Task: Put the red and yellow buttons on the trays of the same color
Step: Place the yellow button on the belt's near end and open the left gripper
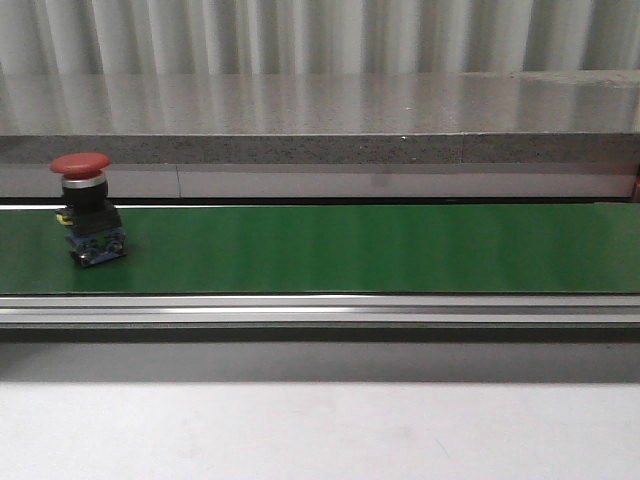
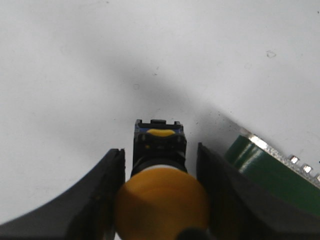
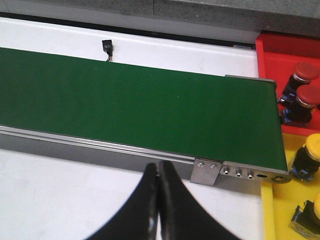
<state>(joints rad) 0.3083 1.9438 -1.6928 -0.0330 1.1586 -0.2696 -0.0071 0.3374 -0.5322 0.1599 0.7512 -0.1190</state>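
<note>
On the green conveyor belt [image 1: 350,248], at its far left end in the front view, a red button [image 1: 85,205] stands upright on its black and blue base, and that view catches no arm at all. Over in the left wrist view you get what the front camera misses: the left tool [image 2: 161,192] is clamped on a yellow button [image 2: 161,200], dark fingers [image 2: 102,200] pressed to both sides of the cap, held over the white counter [image 2: 75,75] with one corner of the belt just beside it. Right wrist view adds the belt's other end, where the red tray [image 3: 272,60] holds two red buttons [image 3: 301,87] and the yellow tray [image 3: 272,210] next to it holds two yellow ones [image 3: 307,155]. Right tool [image 3: 158,200] is pinched fully closed on nothing, tips touching, hovering over the counter near the belt's metal rail.
</note>
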